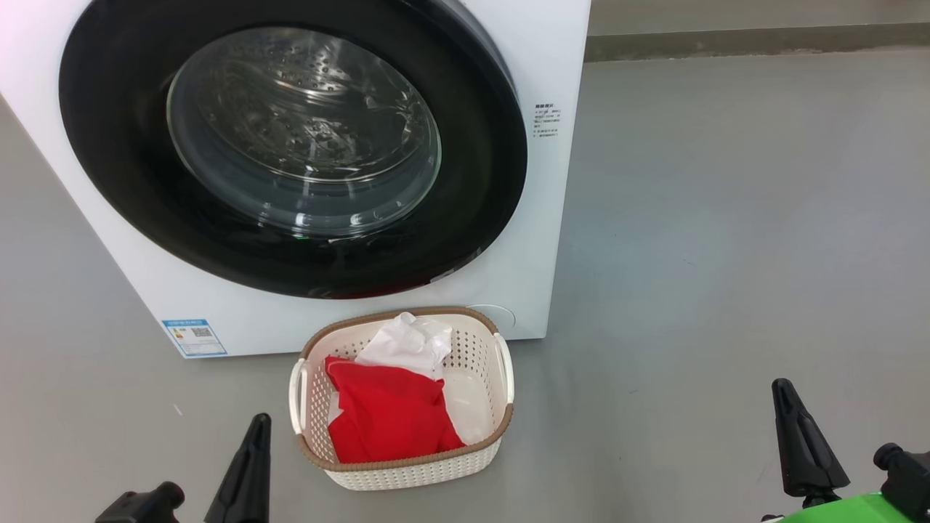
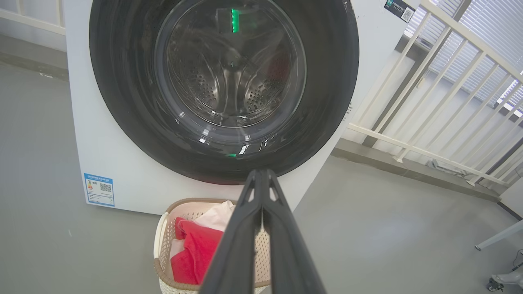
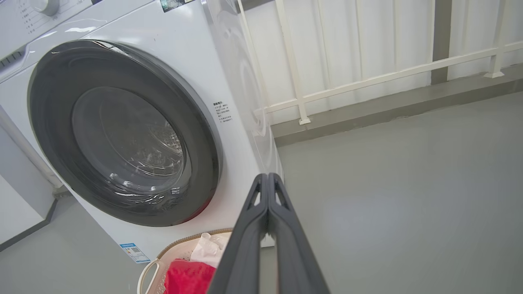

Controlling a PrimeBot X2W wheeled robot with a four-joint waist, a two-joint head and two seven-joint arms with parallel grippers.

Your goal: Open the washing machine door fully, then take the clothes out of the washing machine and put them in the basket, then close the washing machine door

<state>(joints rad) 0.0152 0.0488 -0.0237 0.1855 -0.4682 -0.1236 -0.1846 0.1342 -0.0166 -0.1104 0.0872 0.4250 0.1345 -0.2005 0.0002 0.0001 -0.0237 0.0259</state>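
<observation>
Our left gripper [image 2: 261,174] and right gripper [image 3: 267,176] hang pinched together, empty. Just ahead between them, the basket [image 1: 414,473] holds the clothes [image 1: 389,414]. Beyond it, the washing machine door [image 1: 301,131] is closed. Open grey floor [image 1: 726,218] spreads rightward.

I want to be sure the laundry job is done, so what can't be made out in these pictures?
- Behind the washing machine door: head view, glare on its glass; whether anything is left inside cannot be told.
- The basket: left wrist view, right side hidden by the left gripper; right wrist view, cut by the bottom edge and the right gripper.
- The blue label sticker: head view, print too small.
</observation>
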